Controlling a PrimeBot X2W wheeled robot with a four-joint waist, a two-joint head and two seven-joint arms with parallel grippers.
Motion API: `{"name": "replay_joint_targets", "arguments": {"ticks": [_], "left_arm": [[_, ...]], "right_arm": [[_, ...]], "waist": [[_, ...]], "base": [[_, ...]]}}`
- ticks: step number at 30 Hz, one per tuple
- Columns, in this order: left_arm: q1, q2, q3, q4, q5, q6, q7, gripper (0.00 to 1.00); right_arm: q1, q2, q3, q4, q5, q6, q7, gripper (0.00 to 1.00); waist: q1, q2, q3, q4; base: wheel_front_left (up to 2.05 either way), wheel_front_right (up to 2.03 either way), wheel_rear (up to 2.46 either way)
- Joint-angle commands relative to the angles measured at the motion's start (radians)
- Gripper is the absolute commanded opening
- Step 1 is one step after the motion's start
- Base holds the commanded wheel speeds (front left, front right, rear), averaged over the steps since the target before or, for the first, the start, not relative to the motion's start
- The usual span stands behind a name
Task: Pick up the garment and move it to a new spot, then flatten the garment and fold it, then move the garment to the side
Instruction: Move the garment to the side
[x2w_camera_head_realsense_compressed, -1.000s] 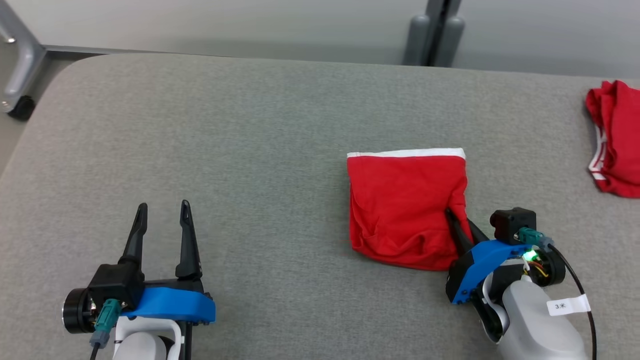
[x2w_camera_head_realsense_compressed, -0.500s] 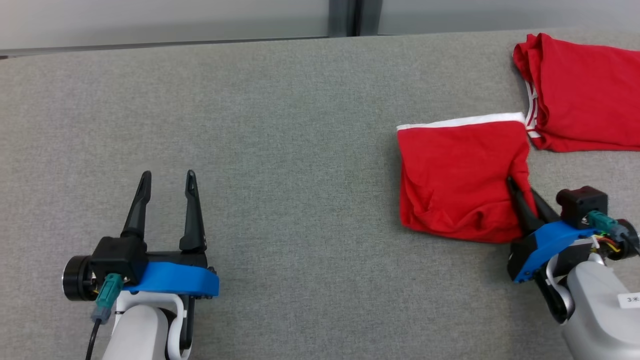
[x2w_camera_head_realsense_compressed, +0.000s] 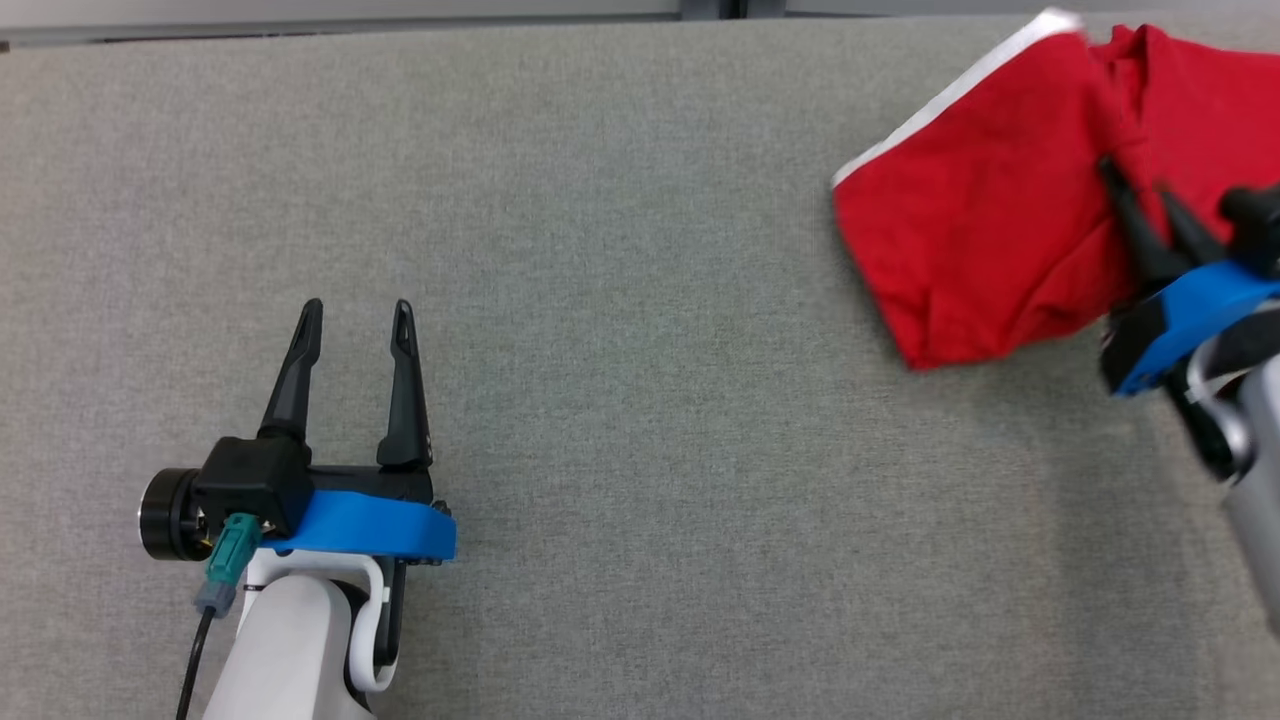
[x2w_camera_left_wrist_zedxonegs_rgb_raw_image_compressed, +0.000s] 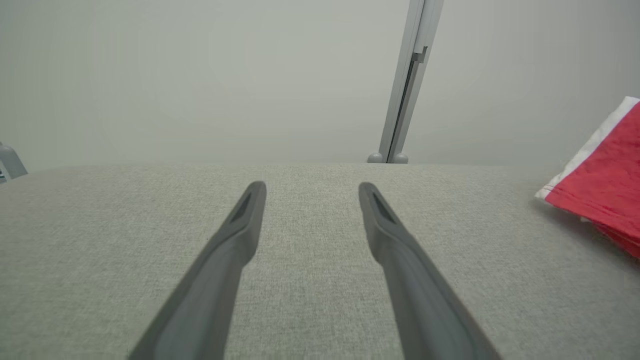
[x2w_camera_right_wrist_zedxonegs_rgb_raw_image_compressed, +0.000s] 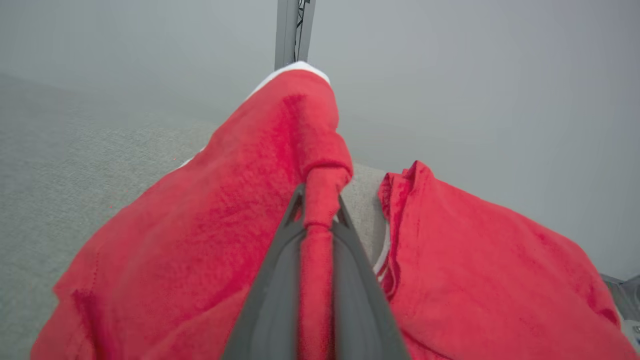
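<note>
Since a second ago the head view is swinging right and the folded garment (x2w_camera_head_realsense_compressed: 980, 230) is coming up off the counter (x2w_camera_head_realsense_compressed: 640, 300). Left claw (x2w_camera_head_realsense_compressed: 357, 310) is idling wide over bare counter. The red garment, white band uppermost, is hanging lifted, with the right claw (x2w_camera_head_realsense_compressed: 1135, 180) pinching its edge beside another red garment (x2w_camera_head_realsense_compressed: 1200, 90). Folding is looking done to me; I'm judging only the set-down aside is remaining.

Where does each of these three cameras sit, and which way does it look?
Head view: on the head, facing down at the grey surface; left gripper, right gripper.
Left wrist view: on the left wrist, facing along its open fingers.
Right wrist view: on the right wrist, facing along fingers pinching the red garment.
All share that garment.
</note>
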Motion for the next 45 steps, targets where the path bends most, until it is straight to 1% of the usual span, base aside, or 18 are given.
{"name": "replay_joint_targets", "arguments": {"ticks": [1,2,3,11,15,18,23,27,29,30,31,32,38,41,45], "left_arm": [[-0.028,0.001,-0.001,-0.007,-0.005,0.008,-0.004,1.0],[-0.029,0.001,0.0,-0.01,-0.005,0.008,-0.005,1.0],[-0.029,0.001,0.0,-0.01,-0.005,0.008,-0.005,1.0],[-0.057,0.012,-0.001,-0.046,0.005,0.014,-0.007,1.0],[-0.077,0.021,-0.002,-0.069,0.011,0.014,-0.005,1.0],[-0.088,0.026,-0.005,-0.078,0.013,0.011,-0.003,1.0],[-0.094,0.033,-0.004,-0.085,0.009,0.016,-0.004,1.0],[-0.093,0.034,-0.008,-0.087,0.007,0.018,-0.004,1.0],[-0.089,0.037,-0.006,-0.09,0.004,0.024,-0.004,1.0],[-0.088,0.038,-0.005,-0.092,0.003,0.025,-0.004,1.0],[-0.087,0.04,-0.006,-0.093,0.003,0.026,-0.004,1.0],[-0.088,0.04,-0.008,-0.093,0.003,0.027,-0.003,1.0],[-0.092,0.041,-0.013,-0.085,-0.002,0.028,-0.001,1.0],[-0.074,0.043,-0.008,-0.076,-0.007,0.032,-0.003,1.0],[-0.046,0.042,-0.002,-0.062,-0.016,0.035,-0.005,1.0]], "right_arm": [[-0.041,-0.043,-0.002,-0.006,-0.003,0.0,0.015,0.0],[-0.052,-0.064,-0.004,-0.007,-0.003,0.0,0.022,0.0],[-0.052,-0.064,-0.004,-0.007,-0.003,0.0,0.022,0.0],[-0.152,-0.259,-0.043,0.014,0.028,0.0,0.089,0.0],[-0.191,-0.338,-0.066,0.037,0.061,0.0,0.109,0.0],[-0.212,-0.395,-0.056,0.055,0.063,0.0,0.129,0.0],[-0.231,-0.441,-0.062,0.108,0.069,0.0,0.159,0.0],[-0.243,-0.449,-0.09,0.167,0.063,0.0,0.175,0.0],[-0.241,-0.43,-0.106,0.2,0.057,0.0,0.178,0.0],[-0.244,-0.424,-0.11,0.207,0.053,0.0,0.172,0.1],[-0.247,-0.419,-0.114,0.213,0.049,0.0,0.166,0.36],[-0.25,-0.411,-0.119,0.219,0.046,0.0,0.165,1.0],[-0.282,-0.38,-0.167,0.263,-0.019,0.0,0.14,1.0],[-0.28,-0.351,-0.178,0.265,-0.063,0.0,0.113,1.0],[-0.263,-0.31,-0.186,0.242,-0.089,0.0,0.073,1.0]], "waist": [[-0.0001,0.0,0.031,0.016],[-0.0001,0.0,0.04,0.017],[-0.0001,0.0,0.04,0.017],[-0.0001,0.0,0.128,0.003],[-0.0001,0.0,0.165,-0.002],[-0.0001,0.0,0.181,0.001],[-0.0001,0.0,0.191,0.003],[-0.0001,0.0,0.189,0.011],[-0.0001,0.0,0.187,0.012],[-0.0001,0.0,0.187,0.012],[-0.0001,0.0,0.188,0.012],[-0.0001,0.0,0.189,0.012],[-0.0001,0.0,0.174,0.015],[-0.0001,0.0,0.144,0.015],[-0.0001,0.0,0.089,0.018]], "base": [[0.0,0.0,0.0],[0.0,0.0,0.0],[0.0,0.0,0.0],[0.0,0.0,0.0],[0.0,0.0,0.0],[0.0,0.0,0.0],[0.0,0.0,0.0],[0.0,0.0,0.0],[0.0,0.0,0.0],[0.0,0.0,0.0],[0.0,0.0,0.0],[0.0,0.0,0.0],[0.0,0.0,0.0],[0.0,0.0,0.0],[0.0,0.0,0.0]]}}
